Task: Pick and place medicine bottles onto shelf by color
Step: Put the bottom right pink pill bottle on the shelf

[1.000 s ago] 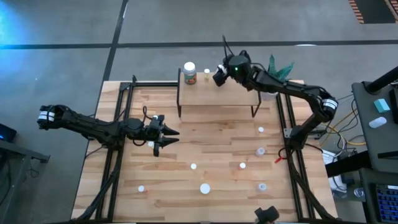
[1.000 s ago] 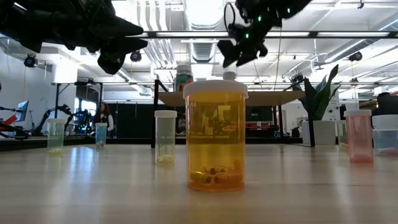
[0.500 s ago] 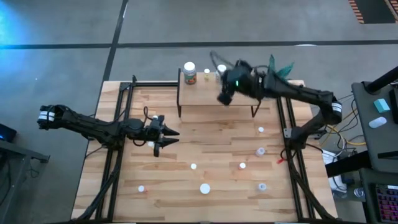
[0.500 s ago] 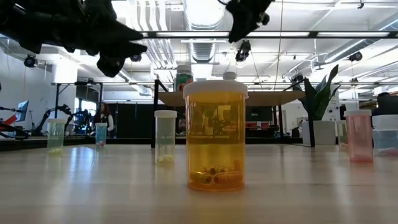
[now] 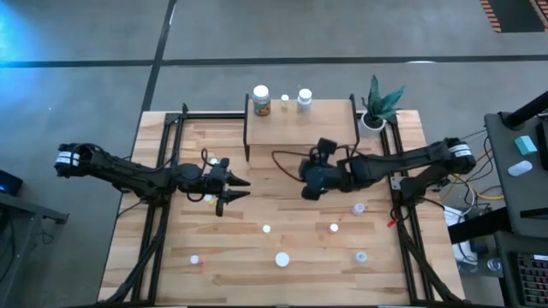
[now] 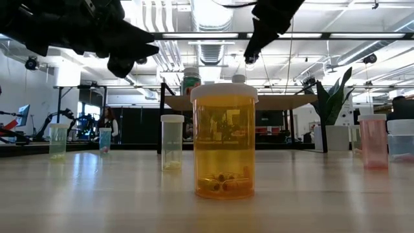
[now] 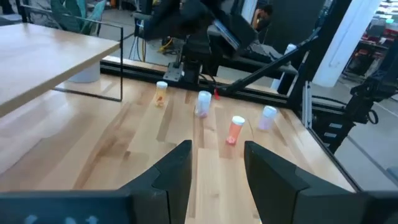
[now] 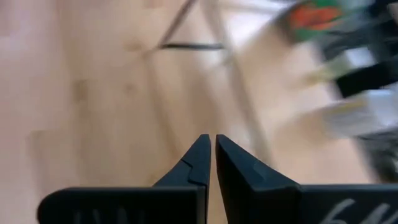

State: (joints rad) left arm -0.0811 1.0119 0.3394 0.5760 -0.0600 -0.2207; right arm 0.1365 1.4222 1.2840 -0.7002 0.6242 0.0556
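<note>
Wooden counter (image 5: 282,205) mid-area: right gripper (image 5: 308,190) pinched together, empty. Left gripper (image 5: 235,190) part spread, idle. Could clip shelf (image 5: 300,115) legs or topple bottles (image 5: 358,208) nearby when reaching.

The wood-plank table (image 5: 282,214) carries scattered bottles (image 5: 282,258) and the shelf (image 5: 300,122).

Counter (image 5: 282,214): pale wood planks, satin sheen. Shelf (image 5: 300,120) beyond right pincer (image 5: 306,193): light wood, thin black metal legs. Amber bottle (image 6: 224,145): glossy translucent plastic.
</note>
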